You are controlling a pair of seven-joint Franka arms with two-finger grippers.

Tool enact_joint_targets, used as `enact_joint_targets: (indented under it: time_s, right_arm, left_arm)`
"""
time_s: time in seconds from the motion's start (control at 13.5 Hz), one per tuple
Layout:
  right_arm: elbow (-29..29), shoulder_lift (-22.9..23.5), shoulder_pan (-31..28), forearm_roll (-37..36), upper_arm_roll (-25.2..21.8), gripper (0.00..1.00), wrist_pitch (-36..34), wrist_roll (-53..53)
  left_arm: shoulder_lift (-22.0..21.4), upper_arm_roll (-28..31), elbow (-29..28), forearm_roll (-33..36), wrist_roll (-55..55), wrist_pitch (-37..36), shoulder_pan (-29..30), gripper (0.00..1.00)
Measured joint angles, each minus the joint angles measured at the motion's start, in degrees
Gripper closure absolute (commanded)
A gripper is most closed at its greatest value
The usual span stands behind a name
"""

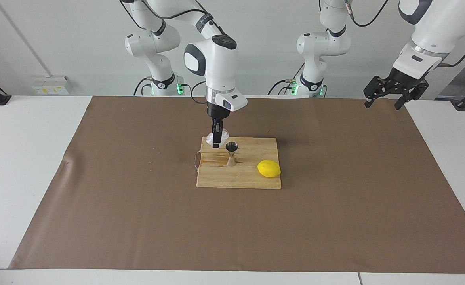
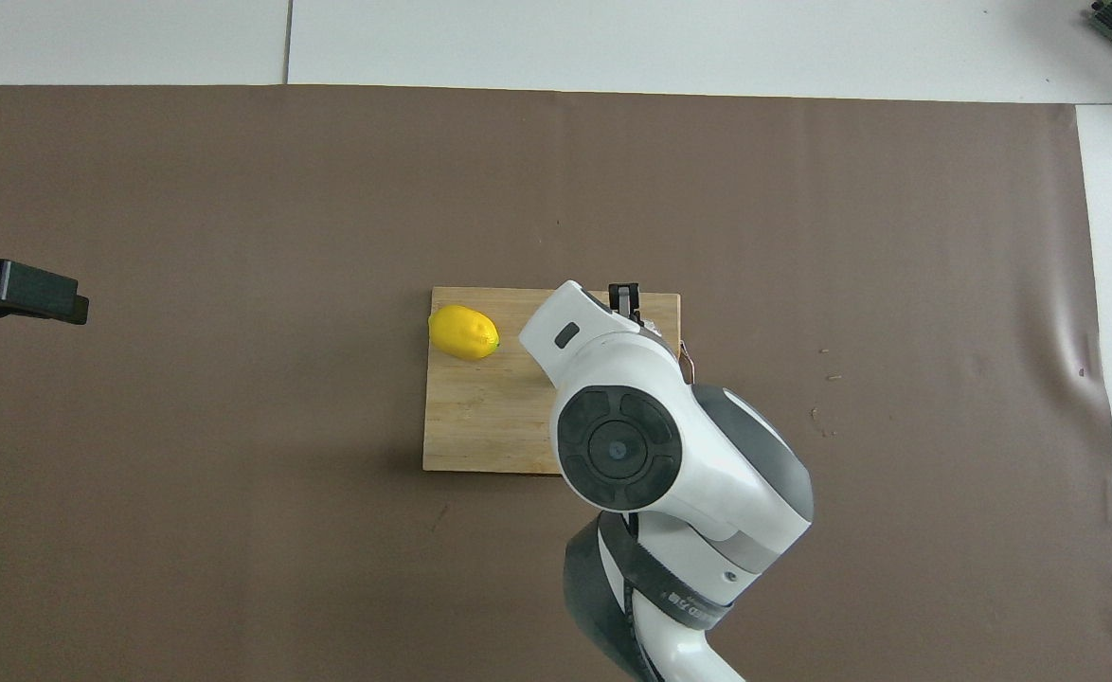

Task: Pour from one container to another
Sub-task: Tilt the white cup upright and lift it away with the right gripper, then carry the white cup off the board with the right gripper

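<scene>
Your clear cup (image 1: 219, 135) is small, squat, whitish-translucent with a faceted look. It sits pinched between the right gripper (image 1: 216, 139)'s fingers, raised over the half of the wooden cutting board (image 1: 238, 176) away from the robot, toward the right arm's end. One dark finger (image 1: 216, 138) covers the cup's front, so you can't tell its tilt. In the overhead view the arm hides the cup.

The steel jigger (image 1: 231, 154) stands upright on the board, just beside the cup and apart from it.

The lemon (image 1: 269, 168) lies near the board's other end.

The left gripper (image 1: 387, 95) waits over the brown mat's (image 1: 335, 206) side, fingers spread wide, holding nothing.
</scene>
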Motion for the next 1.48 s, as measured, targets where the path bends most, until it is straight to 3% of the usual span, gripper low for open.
enact_joint_targets:
  time_s: [1.03,1.48]
  right_arm:
    - [-2.5,-0.9,-12.8,20.7,-0.1,0.90,-1.0,-20.7]
    - [-4.3,-1.5,-15.4,23.7,-0.1,0.90,-1.1,-23.3]
  left_arm:
    - [0.6,-0.4,-0.1,0.0,0.0,0.0,0.0,0.00]
    - [0.7,-0.4,-0.2,0.0,0.0,0.0,0.0,0.00]
